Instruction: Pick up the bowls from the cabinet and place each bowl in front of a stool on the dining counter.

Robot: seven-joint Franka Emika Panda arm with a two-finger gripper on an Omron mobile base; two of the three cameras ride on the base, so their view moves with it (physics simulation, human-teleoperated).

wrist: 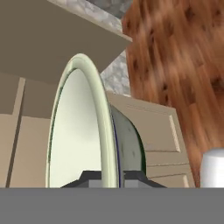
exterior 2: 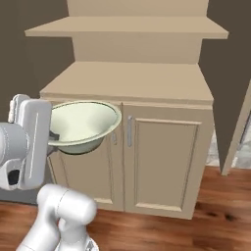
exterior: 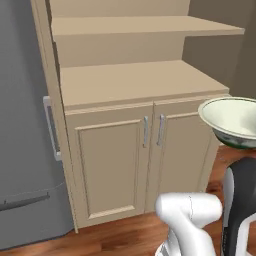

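Before the beige cabinet [exterior: 125,150], over reddish wood floor [exterior 2: 206,215], the hand [wrist: 111,179] pinches a bowl [exterior 2: 81,125] rim.

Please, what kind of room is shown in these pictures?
Probably a home kitchen: a beige cabinet with open shelves, a grey fridge beside it, a wooden floor, and a bowl held by the end effector.

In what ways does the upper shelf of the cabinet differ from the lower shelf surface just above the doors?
The upper shelf is a thin board that sits higher; the lower shelf surface is the deep top of the door unit. The upper shelf juts forward from the cabinet back panel, while the lower one ends flush with the cabinet sides. Both are the same beige wood, and both are bare of dishes; the bowl hangs in front of the doors instead.
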